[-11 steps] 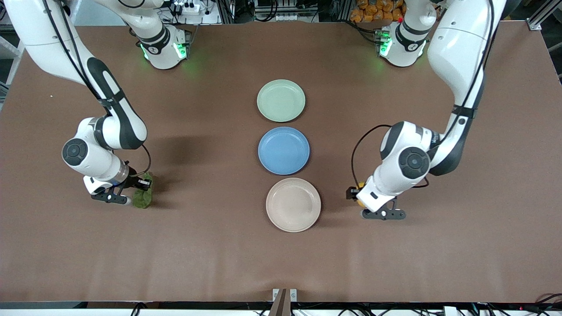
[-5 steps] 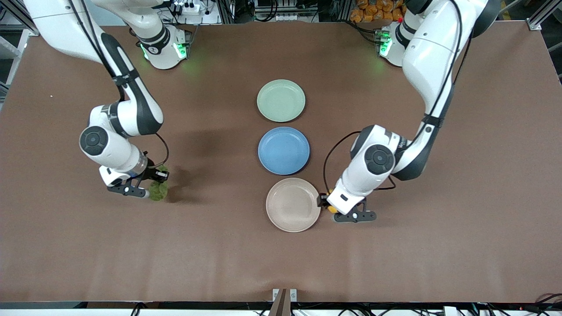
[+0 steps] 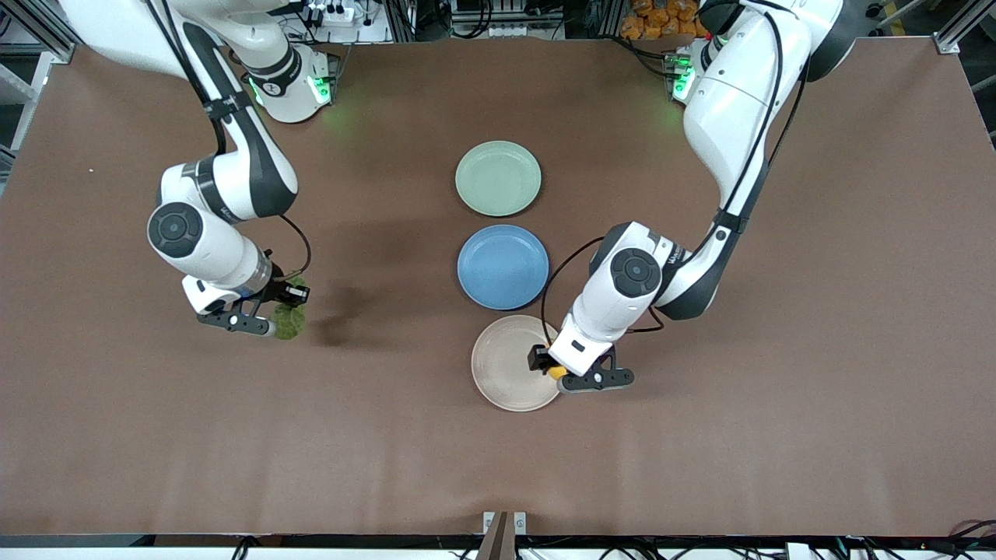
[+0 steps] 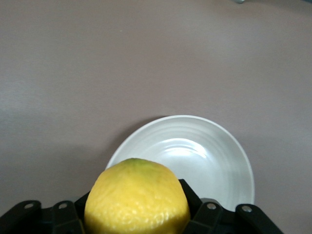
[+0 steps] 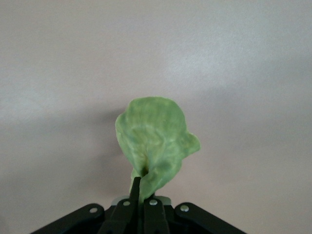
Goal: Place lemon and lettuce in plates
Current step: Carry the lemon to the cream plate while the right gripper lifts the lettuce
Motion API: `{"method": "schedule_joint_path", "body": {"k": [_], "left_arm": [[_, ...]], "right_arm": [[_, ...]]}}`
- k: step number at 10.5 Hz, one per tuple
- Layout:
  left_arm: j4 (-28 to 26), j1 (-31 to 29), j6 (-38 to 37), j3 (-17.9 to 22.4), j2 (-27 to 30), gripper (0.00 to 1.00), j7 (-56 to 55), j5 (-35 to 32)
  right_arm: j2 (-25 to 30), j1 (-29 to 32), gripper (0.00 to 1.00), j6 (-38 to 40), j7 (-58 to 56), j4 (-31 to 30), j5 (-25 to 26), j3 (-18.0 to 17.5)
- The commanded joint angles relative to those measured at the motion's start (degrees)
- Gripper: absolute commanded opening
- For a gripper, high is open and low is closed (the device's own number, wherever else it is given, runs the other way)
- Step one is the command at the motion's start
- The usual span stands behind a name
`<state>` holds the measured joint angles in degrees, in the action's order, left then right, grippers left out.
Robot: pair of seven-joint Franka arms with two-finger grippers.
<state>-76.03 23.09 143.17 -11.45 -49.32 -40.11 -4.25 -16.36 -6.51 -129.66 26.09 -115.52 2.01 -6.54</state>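
Left claw (image 3: 557,373) grips the lemon (image 3: 555,372) over the beige plate (image 3: 506,365); right claw (image 3: 286,320) dangles the lettuce (image 3: 289,322) above bare table (image 3: 389,451).

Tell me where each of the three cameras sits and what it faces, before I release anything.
Front view: high across the table, facing both arms; left gripper holds the lemon over the beige plate, right gripper holds the lettuce.
Left wrist view: looks past its own fingers at lemon and beige plate, both shared with front.
Right wrist view: own fingers, lettuce, bare table.
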Motion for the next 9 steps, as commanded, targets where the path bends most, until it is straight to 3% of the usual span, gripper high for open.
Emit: {"method": "schedule_joint_path", "body": {"k": [1, 6, 9], "left_arm": [[2.2, 2.9, 1.8, 1.0, -2.0, 0.34, -2.3, 1.2], [2.1, 5.4, 4.7, 1.1, -5.8, 0.34, -2.4, 1.1], [2.0, 5.5, 4.9, 1.2, -6.8, 0.34, -2.3, 0.9]], "right_arm": [[5.0, -2.1, 0.0, 4.2, 3.8, -1.5, 0.0, -0.1], [10.3, -10.6, 0.0, 13.2, 17.6, -1.1, -0.4, -0.1], [10.4, -14.7, 0.0, 11.6, 22.9, -1.1, -4.1, -0.1]]}}
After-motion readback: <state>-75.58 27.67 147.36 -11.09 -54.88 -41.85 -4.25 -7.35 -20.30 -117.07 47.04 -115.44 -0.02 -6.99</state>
